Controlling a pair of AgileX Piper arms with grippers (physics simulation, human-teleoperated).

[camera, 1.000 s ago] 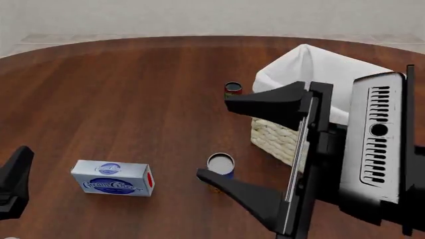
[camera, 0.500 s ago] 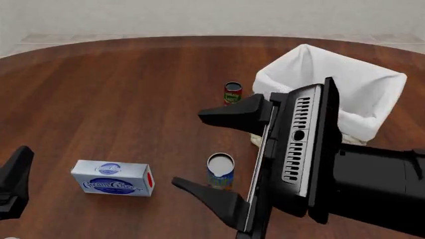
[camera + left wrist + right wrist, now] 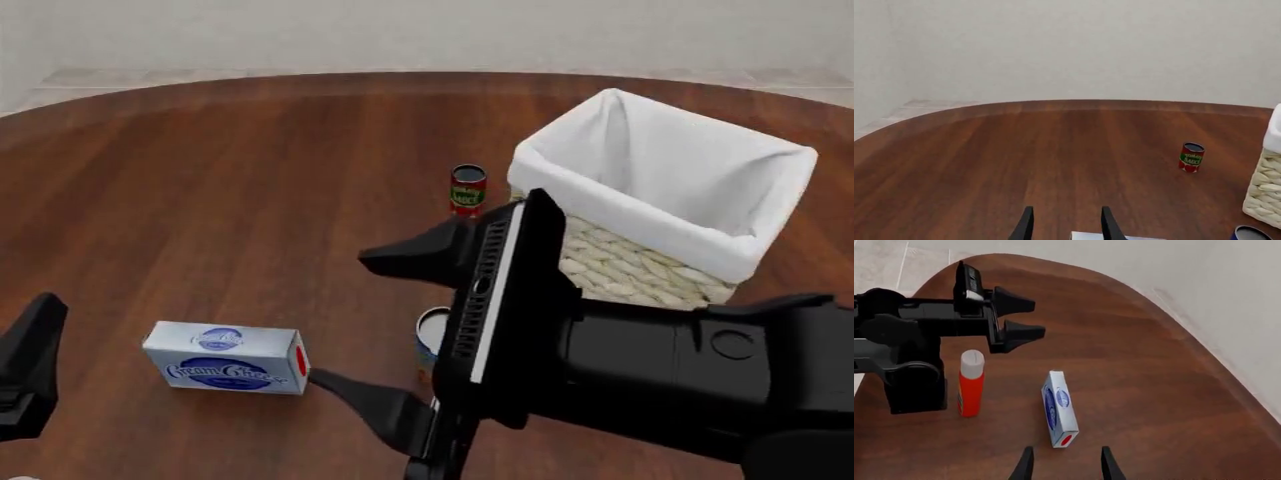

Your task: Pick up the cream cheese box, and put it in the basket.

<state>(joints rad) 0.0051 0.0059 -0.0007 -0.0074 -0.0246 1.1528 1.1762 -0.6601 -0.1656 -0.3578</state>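
Note:
The cream cheese box (image 3: 227,358), a light blue-grey carton with a dark blue oval logo and a red mark on its end, lies flat on the table at the near left. It also shows in the right wrist view (image 3: 1059,410) and as a sliver in the left wrist view (image 3: 1117,236). My right gripper (image 3: 339,320) hangs open just right of the box, its fingers (image 3: 1026,465) spread and aimed at the red end. My left gripper (image 3: 30,365) stays at the left edge, open (image 3: 1066,227), holding nothing. The wicker basket (image 3: 641,225) with its white liner stands at the back right.
A red can with a green label (image 3: 467,188) stands left of the basket. A blue can (image 3: 430,335) is partly hidden behind my right gripper. An orange-red bottle with a white cap (image 3: 971,385) is beside the left arm's base (image 3: 914,385).
My right gripper has swung left and lower toward the cream cheese box, uncovering the basket. The box, the cans and the left arm have not moved.

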